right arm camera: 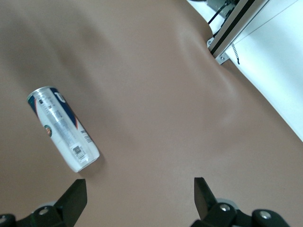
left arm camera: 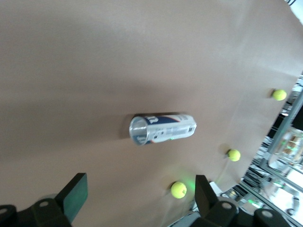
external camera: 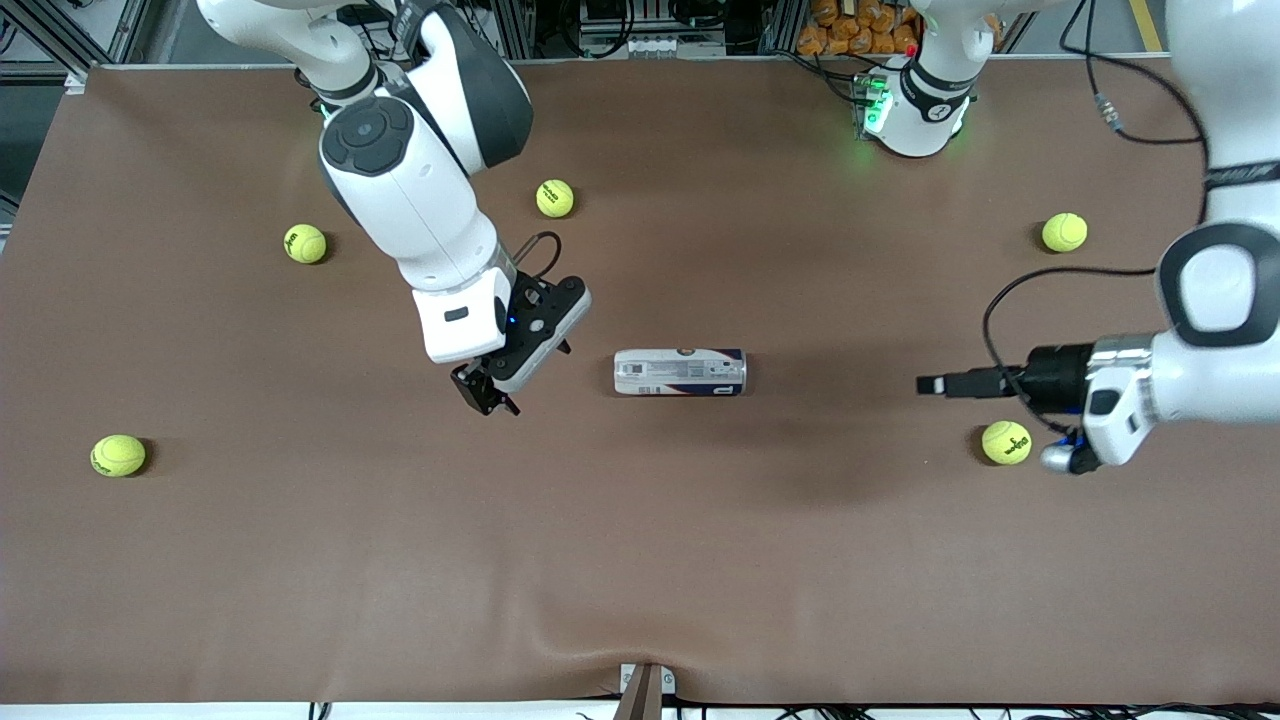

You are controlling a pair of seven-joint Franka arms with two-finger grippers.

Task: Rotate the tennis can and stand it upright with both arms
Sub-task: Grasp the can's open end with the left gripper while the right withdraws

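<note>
Brown matting covers the table; at centre frame of the front view the tennis can lies on its side, with the right gripper and left gripper well apart from its two ends, both released and empty.

Left wrist view: the can lies mid-frame, fingers spread wide.

Right wrist view: the can lies at centre-left of the frame, fingers spread.

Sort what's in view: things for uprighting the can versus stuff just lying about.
For the job: tennis can, lying on its side; left gripper, open; right gripper, open.

Lying about: five loose tennis balls scattered on the brown table.
</note>
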